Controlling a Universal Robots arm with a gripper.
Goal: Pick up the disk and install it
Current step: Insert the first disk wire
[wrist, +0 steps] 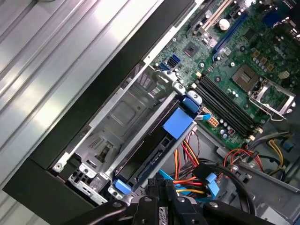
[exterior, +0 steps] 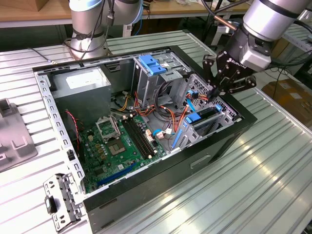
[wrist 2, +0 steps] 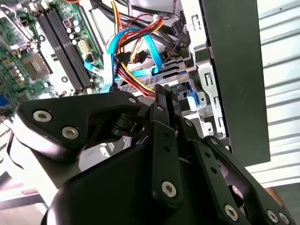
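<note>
The black claw point(exterior: 214, 90) hangs just above the silver sheet-metal drive cage point(wrist: 117, 112), fingers drawn close together with what looks like a cable connector between them. The disk point(wrist: 154, 150) – a flat metal drive with blue plastic side rails – lies edge-up in the cage's slot. It is likely stiff, fairly heavy, smooth-faced and shock-sensitive, so the rails or long edges look the safest hold. Orange, red and blue cables point(exterior: 165, 117) crowd beside the cage, the green motherboard point(exterior: 122, 141) lies beyond them, and the ribbed metal table point(exterior: 253, 185) spreads wide around the cage's black case point(exterior: 195, 161).

ribbed metal table point(exterior: 273, 161), open computer case point(exterior: 195, 161)
</note>
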